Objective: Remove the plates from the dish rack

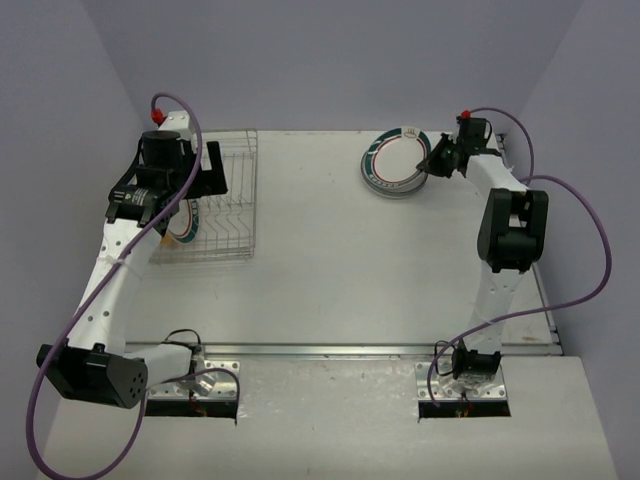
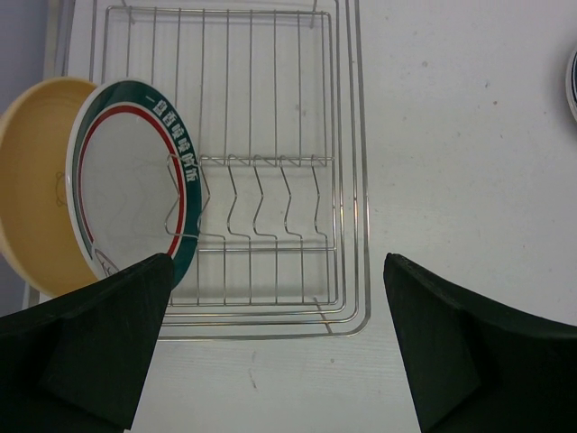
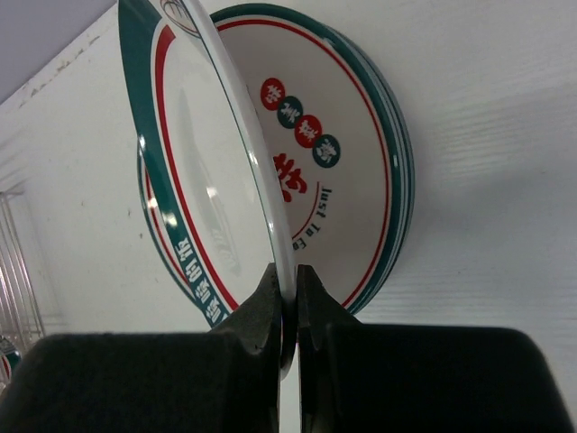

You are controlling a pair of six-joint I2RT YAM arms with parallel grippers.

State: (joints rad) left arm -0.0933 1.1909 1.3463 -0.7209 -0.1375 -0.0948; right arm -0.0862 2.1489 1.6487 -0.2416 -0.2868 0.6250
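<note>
Well along, I judge: the right gripper (image 3: 288, 280) is clamped on the rim of a tilted plate (image 3: 198, 135) above the stack (image 3: 356, 126) on the table (image 1: 330, 260), while two are left in the dish rack (image 2: 347, 135) (a teal-rimmed plate (image 2: 126, 189) and a tan plate (image 2: 32, 180)) beneath the left gripper (image 2: 278, 271), fingers wide apart

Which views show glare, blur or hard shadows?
Right wrist: pale reflections streak the gripped plate; the stack behind is sharp and legible. Left wrist: dish rack wires crisp, faint shadow beneath. Top external: even light, no glare.
</note>
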